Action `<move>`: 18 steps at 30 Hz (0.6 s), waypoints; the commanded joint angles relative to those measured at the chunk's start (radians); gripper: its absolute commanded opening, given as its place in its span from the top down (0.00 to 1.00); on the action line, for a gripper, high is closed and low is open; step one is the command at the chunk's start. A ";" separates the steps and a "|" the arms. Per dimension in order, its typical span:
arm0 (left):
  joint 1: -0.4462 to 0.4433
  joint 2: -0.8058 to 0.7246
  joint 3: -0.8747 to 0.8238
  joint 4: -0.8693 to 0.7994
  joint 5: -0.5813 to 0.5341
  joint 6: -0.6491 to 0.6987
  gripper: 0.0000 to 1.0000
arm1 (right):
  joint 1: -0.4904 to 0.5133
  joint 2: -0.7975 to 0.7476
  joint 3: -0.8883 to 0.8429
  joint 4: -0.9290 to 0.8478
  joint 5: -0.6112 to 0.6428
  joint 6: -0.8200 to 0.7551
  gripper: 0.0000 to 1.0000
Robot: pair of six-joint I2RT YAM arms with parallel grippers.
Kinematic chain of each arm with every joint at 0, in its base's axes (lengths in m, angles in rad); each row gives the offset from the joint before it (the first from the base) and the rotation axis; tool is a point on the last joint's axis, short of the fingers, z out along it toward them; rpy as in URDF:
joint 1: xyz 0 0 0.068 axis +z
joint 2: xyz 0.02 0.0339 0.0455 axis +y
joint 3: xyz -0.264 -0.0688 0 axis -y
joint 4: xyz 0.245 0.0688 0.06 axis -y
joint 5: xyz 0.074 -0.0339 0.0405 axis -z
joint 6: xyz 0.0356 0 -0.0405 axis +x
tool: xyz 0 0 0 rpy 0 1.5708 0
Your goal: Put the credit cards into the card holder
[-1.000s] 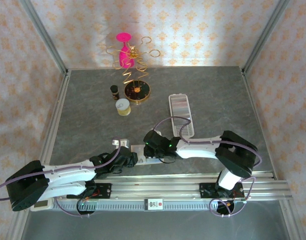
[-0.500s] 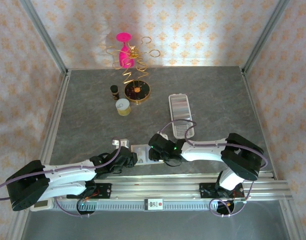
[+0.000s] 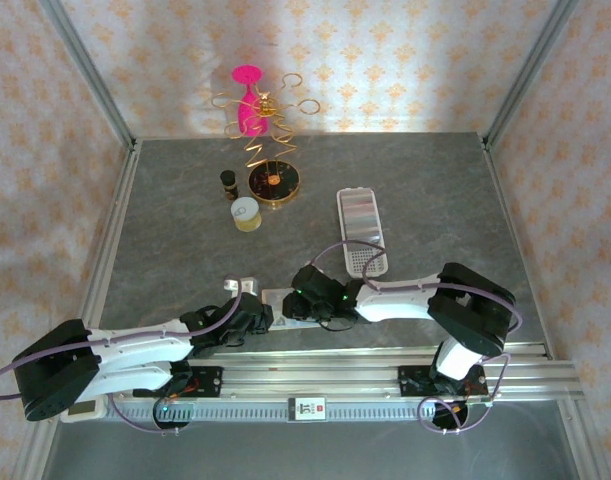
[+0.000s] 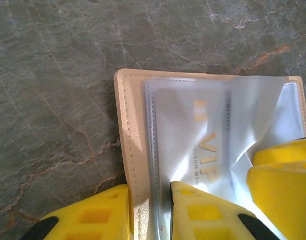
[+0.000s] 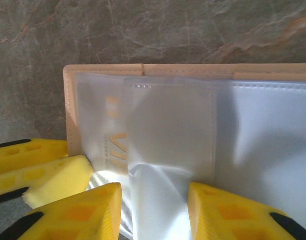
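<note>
Left tool point(image 4: 150, 215) is gripping the beige wallet point(image 4: 125, 150) by its stitched edge. Its two yellow fingers are clamping the cover together with the rim of a clear sleeve point(image 4: 253, 110), and no gap is showing beside them. The wallet is lying open on the bench point(image 3: 435, 180), close to the near edge and about midway along it, between the two tools.

A pale credit card point(image 4: 203, 145) with gold "VIP" lettering is sitting inside the clear sleeve.

Right tool point(image 5: 153, 210) is reaching onto the wallet from the opposite side. Its fingers are standing apart, with a loose flap of clear plastic lying between them. Cannot tell whether they are pinching that flap.

White tray point(image 3: 366, 262) is lying flat, right of the bench's middle, with its long axis running near to far. It is resting apart from the wallet.

Toward the far-left corner, a gold wire stand point(image 3: 270, 135), a pink goblet point(image 3: 248, 100), a small dark bottle point(image 3: 228, 184) and a round yellowish roll point(image 3: 246, 213) are standing grouped together.
</note>
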 commanded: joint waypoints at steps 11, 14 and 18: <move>-0.008 -0.025 -0.062 -0.030 -0.012 -0.033 0.78 | 0.014 -0.036 0.002 0.155 -0.002 0.085 0.64; -0.008 -0.028 -0.062 -0.032 -0.013 -0.034 0.77 | 0.020 -0.026 0.024 0.144 0.002 0.084 0.64; -0.007 -0.034 -0.064 -0.039 -0.017 -0.034 0.75 | 0.026 -0.021 0.032 0.165 0.002 0.093 0.64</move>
